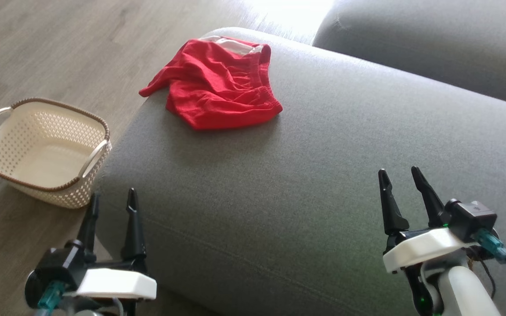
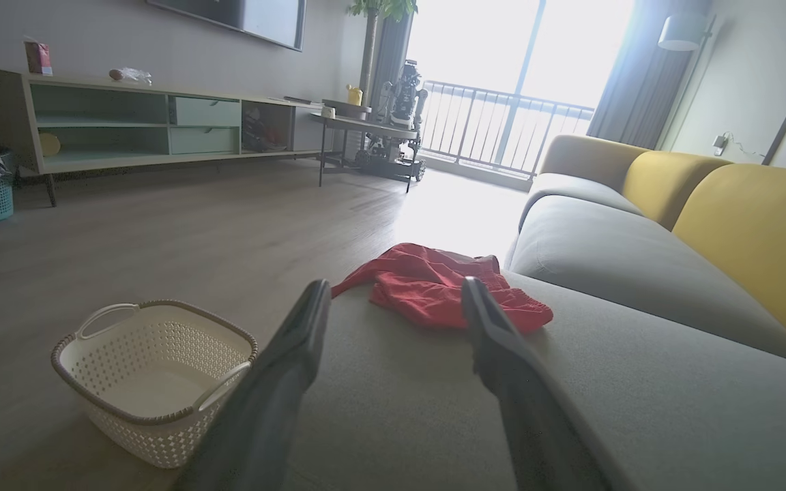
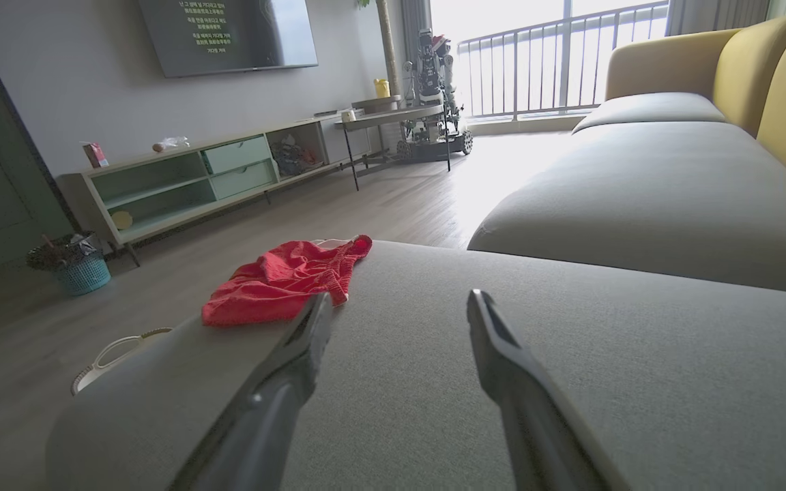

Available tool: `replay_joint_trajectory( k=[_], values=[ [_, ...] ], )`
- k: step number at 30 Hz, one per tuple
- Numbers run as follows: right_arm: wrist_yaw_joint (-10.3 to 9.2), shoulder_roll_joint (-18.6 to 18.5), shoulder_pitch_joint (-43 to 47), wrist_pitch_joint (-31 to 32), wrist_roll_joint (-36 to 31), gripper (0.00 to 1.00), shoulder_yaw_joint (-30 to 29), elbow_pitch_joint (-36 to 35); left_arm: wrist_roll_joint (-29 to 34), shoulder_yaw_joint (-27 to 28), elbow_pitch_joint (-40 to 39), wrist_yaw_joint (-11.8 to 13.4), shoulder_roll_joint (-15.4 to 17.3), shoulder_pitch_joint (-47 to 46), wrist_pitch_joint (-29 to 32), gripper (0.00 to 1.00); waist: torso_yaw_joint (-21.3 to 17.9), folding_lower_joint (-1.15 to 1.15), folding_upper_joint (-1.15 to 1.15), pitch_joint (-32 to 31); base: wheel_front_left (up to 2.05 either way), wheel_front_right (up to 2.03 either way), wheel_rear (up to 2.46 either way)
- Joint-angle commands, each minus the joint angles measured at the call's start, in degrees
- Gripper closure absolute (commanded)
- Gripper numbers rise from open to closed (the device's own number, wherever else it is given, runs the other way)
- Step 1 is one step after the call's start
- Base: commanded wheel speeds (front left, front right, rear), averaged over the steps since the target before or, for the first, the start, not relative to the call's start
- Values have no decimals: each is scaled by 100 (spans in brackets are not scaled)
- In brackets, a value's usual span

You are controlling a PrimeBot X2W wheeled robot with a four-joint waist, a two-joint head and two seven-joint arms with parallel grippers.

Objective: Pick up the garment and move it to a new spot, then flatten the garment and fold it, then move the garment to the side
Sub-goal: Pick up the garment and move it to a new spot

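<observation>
Left claw (image 1: 113, 194) and right claw (image 1: 399, 171) hang spread and empty at the near edge of the sofa seat (image 1: 279, 197). The garment (image 1: 218, 87) lies crumpled at its far left corner; pickup, not yet begun, needs a reach there.

Garment (image 1: 215, 85) on sofa seat (image 1: 305, 184) far left corner, basket (image 1: 44, 151) on floor (image 1: 37, 52) left of sofa seat

The red garment (image 1: 218, 83) lies crumpled and unfolded in the upper centre of the head view. It sits on the grey sofa cushion (image 1: 323, 175) near the far edge, one corner drooping over the side and a white lining showing at its top.
</observation>
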Motion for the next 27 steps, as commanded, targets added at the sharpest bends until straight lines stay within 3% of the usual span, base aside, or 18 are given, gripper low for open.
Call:
replay_joint_trajectory(
  k=[1, 9, 27],
  values=[
    [-2, -2, -169, -46, -57, 0, 143, -163, -45, 207, -249, 66, 14, -116, -28, 0, 10, 0, 0, 24, 0, 0, 0],
    [-2, -2, -279, -35, -60, 0, 268, -73, -67, 193, -335, 153, 14, -14, -28, 0, 17, 0, 0, 33, 0, 0, 0],
    [-2, -2, -163, 30, -177, 0, 35, -308, 31, 463, -195, -49, 14, -295, -28, 0, -156, 0, 0, 269, 0, 0, 0]
  ],
)
